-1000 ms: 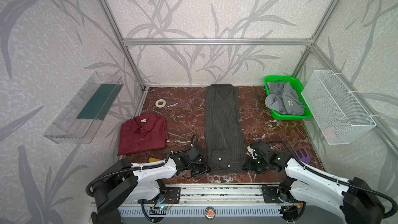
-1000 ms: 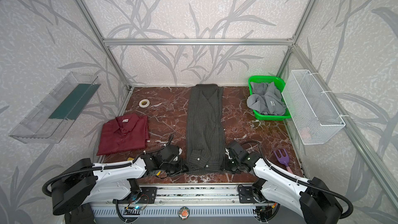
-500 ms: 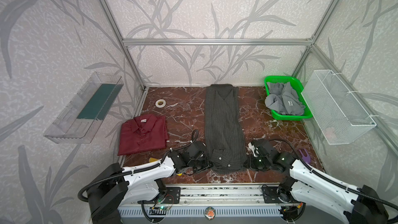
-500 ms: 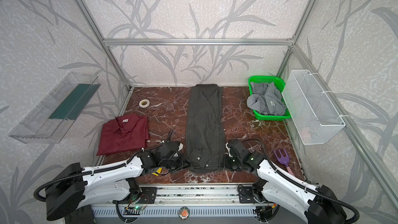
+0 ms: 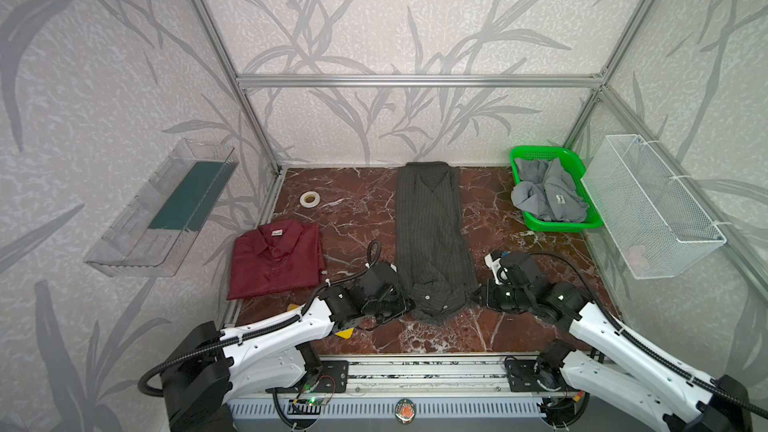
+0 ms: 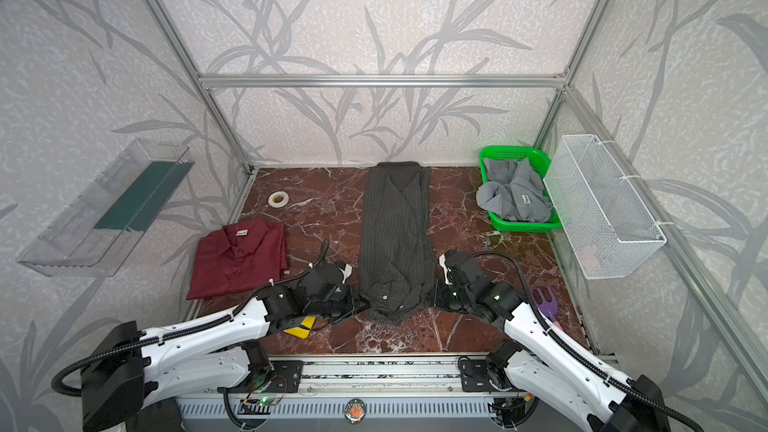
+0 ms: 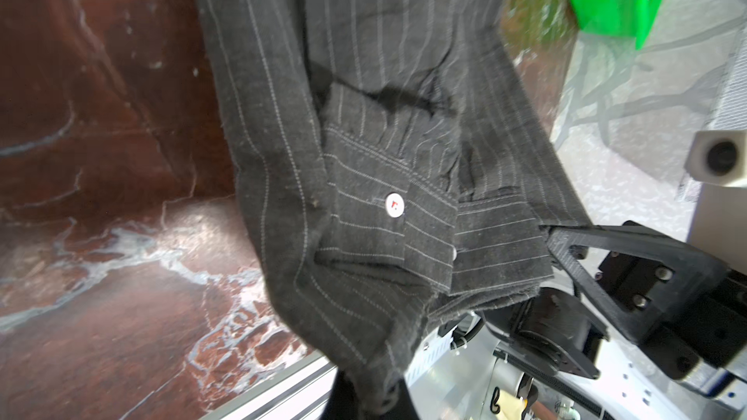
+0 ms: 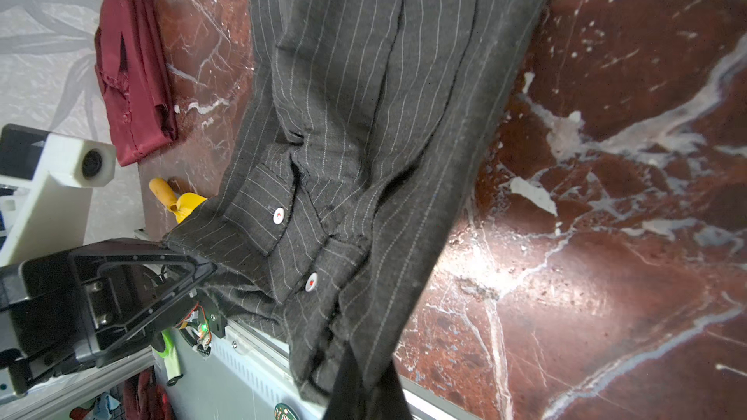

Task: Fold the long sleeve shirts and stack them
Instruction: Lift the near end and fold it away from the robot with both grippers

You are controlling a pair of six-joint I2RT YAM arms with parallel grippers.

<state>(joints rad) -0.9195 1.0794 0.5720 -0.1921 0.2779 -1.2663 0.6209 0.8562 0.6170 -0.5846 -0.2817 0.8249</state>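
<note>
As both of my arms reach in at the near end of the charcoal pinstriped shirt (image 5: 432, 234), my left gripper (image 5: 409, 306) is pressed together on that shirt's near left corner and my right gripper (image 5: 475, 300) pinches its near right corner. The shirt lies as a long narrow strip down the middle of the marble table (image 5: 353, 218), with its collar at the far end and its buttoned cuffs (image 7: 364, 204) folded on top at the near end. There both wrist views show the hem running into my closed jaws. Left of this shirt and apart from it, the maroon shirt (image 5: 276, 257) lies folded flat, a white label at its collar. Right of the striped shirt's far end, the light grey shirt (image 5: 548, 197) sits crumpled in the green basket (image 5: 521, 160).
</note>
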